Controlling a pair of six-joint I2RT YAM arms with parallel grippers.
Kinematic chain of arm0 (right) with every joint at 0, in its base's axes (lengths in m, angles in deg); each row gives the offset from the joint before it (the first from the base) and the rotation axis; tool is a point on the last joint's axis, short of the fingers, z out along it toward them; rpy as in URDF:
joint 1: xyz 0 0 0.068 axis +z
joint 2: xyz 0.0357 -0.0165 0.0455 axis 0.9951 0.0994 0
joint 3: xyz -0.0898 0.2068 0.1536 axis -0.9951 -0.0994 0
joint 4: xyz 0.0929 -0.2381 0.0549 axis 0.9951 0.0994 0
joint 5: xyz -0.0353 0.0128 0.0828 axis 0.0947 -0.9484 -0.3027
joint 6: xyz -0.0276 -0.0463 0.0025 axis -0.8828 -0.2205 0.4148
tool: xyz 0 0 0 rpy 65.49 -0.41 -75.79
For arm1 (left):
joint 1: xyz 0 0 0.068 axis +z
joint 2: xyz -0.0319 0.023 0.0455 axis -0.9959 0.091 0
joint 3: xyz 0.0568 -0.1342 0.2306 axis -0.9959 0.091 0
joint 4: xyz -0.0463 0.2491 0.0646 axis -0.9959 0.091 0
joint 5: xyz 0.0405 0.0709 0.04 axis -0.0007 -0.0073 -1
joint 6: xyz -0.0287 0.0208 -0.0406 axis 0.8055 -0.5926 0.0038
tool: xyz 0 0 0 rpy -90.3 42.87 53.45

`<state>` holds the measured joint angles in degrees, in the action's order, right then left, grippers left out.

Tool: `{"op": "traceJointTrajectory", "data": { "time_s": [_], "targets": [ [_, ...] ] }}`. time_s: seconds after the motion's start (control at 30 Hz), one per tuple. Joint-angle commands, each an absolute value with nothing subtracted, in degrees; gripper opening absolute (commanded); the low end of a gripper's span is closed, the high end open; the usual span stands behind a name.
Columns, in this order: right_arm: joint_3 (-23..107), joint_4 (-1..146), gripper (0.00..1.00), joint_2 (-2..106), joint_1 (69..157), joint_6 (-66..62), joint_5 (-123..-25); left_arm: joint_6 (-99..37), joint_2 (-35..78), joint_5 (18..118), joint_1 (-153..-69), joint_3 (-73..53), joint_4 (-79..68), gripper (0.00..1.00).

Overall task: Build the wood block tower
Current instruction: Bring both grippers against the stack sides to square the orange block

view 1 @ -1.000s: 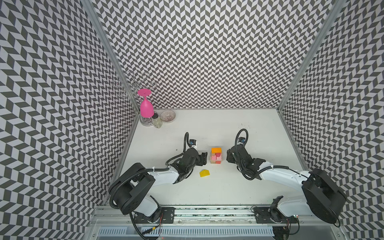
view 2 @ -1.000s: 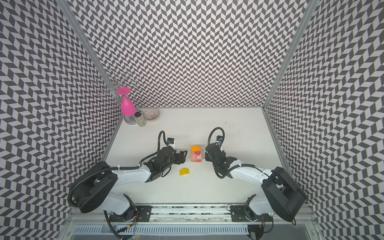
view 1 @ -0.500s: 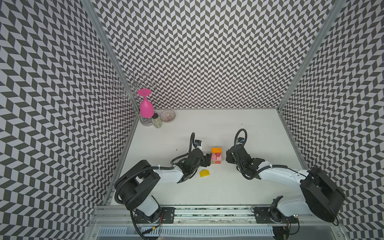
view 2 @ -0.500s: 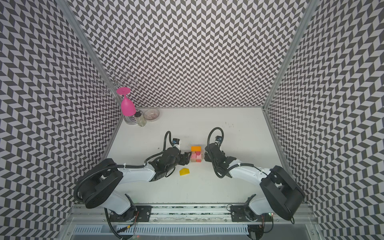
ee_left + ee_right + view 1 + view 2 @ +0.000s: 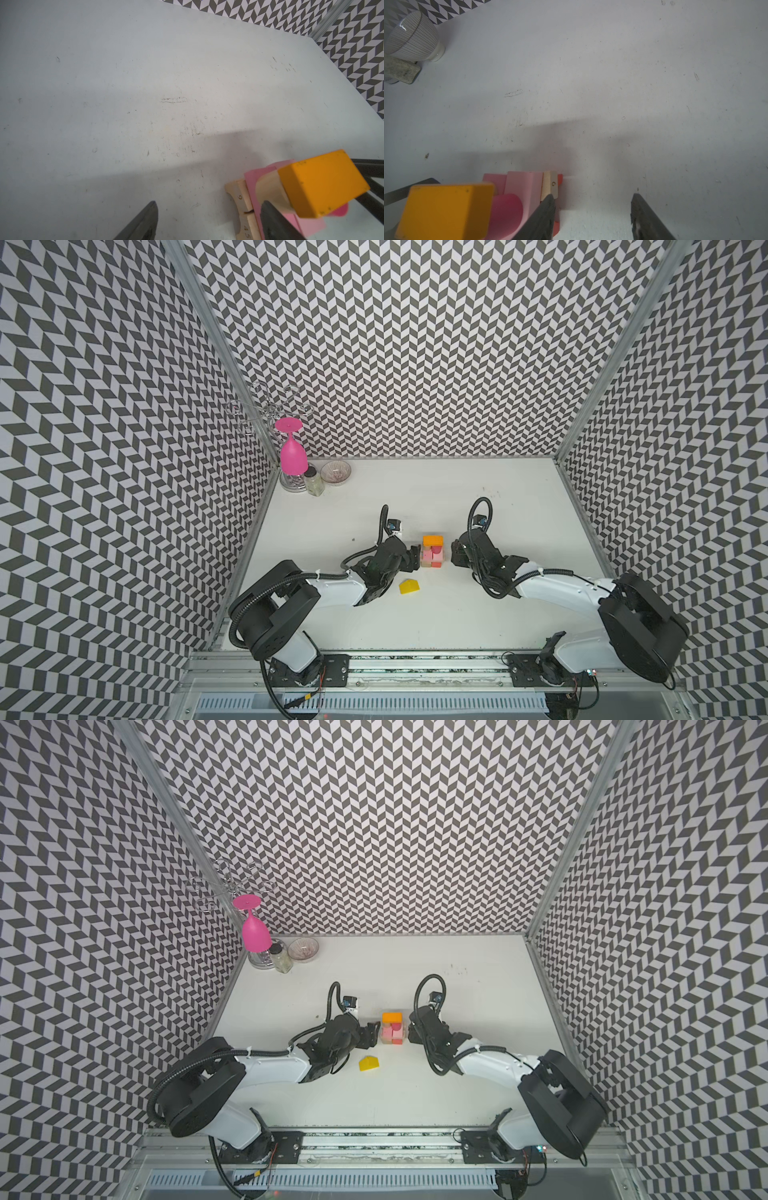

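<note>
The tower is a small stack mid-table, with pink, red and tan wood blocks low and an orange block on top. A yellow house-shaped block lies alone in front of it to the left. My left gripper is open at the tower's left side, one finger in front of the pink block, close beside the tan arch. My right gripper is open at the tower's right side, one finger against the tan bar.
In the back left corner stand a pink goblet hanging upside down on a wire rack, a small jar and a striped bowl. Patterned walls enclose the white table on three sides.
My left gripper has moved right, closing in on the tower's left side. The right gripper, the tower and the yellow block have stayed put.
</note>
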<state>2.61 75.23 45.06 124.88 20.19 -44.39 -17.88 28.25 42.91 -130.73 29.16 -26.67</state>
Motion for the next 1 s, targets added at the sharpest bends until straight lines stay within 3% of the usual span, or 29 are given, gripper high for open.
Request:
{"op": "traceJointTrajectory", "data": {
  "time_s": [0.0, 0.97],
  "targets": [
    [3.7, 73.2, 0.58, 45.1, 124.5, 20.0, -45.0, -18.3, 27.3, 40.9, -129.6, 27.5, -26.7, 0.79],
    [3.2, 70.8, 0.58, 45.5, 124.6, 19.4, -47.8, -21.1, 32.4, 47.2, -128.5, 24.8, -30.6, 0.77]
  ]
}}
